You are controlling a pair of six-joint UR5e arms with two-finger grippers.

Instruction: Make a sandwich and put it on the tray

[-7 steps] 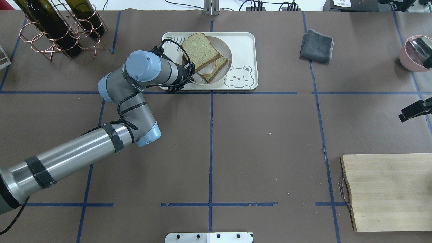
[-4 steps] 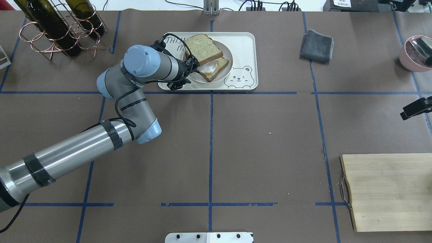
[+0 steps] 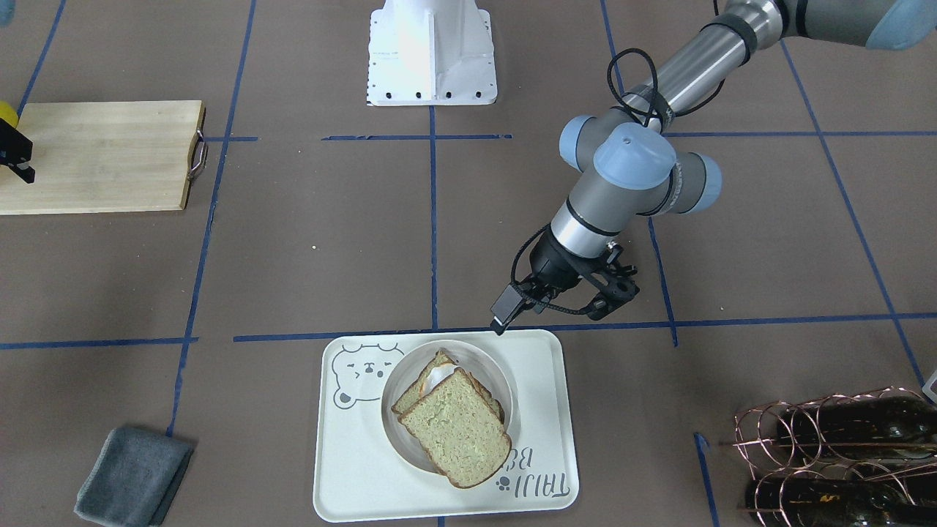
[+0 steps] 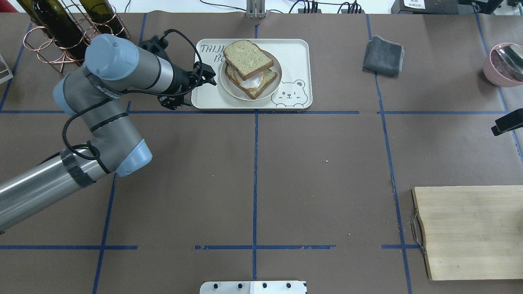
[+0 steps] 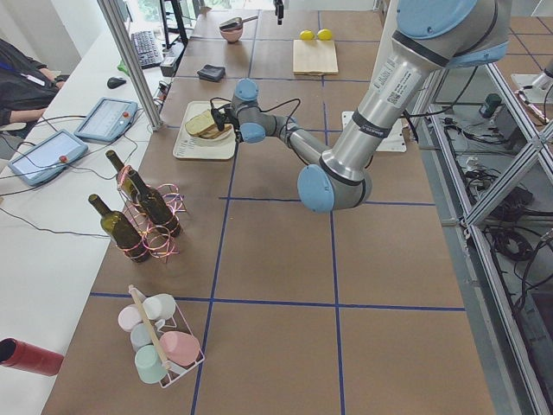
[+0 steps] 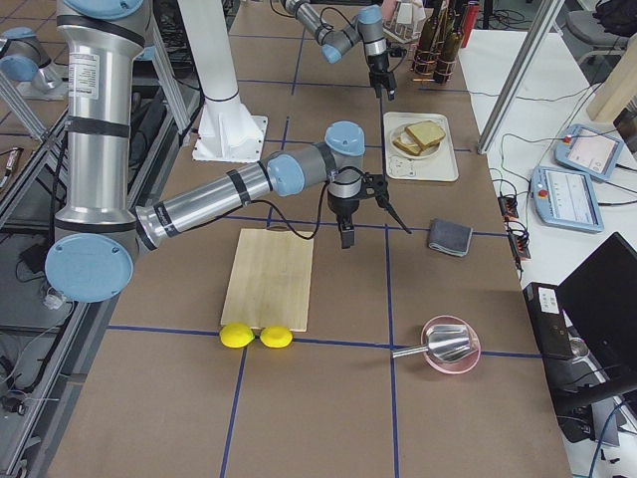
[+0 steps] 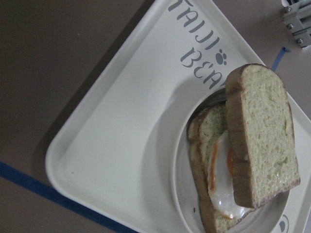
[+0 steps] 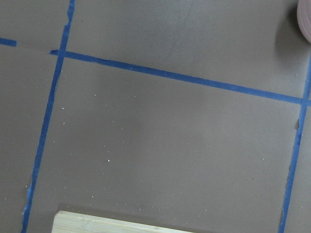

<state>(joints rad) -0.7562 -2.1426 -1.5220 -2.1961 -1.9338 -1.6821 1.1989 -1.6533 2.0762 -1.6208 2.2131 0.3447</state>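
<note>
The sandwich [image 4: 250,68] lies in a small round white dish [image 4: 232,90] on the cream tray [image 4: 295,52] with the bear drawing. Two bread slices hold a fried egg between them, and the top slice sits askew. It also shows in the front-facing view [image 3: 455,424] and in the left wrist view [image 7: 252,145]. My left gripper [image 4: 191,91] is open and empty just off the tray's left edge, and it touches nothing. It hovers beside the tray's far right corner in the front-facing view [image 3: 555,313]. My right gripper [image 6: 373,229] is open and empty, above bare table by the cutting board.
A copper rack with wine bottles [image 4: 69,36] stands close behind my left arm. A grey cloth [image 4: 383,55] lies right of the tray. A pink bowl with a metal scoop [image 4: 504,65] is at the far right. The wooden cutting board [image 4: 470,230] has two lemons [image 6: 257,337] beside it.
My left gripper was at the dish with the top bread slice. It has let go and drawn back left off the tray. The slice now rests on the egg.
</note>
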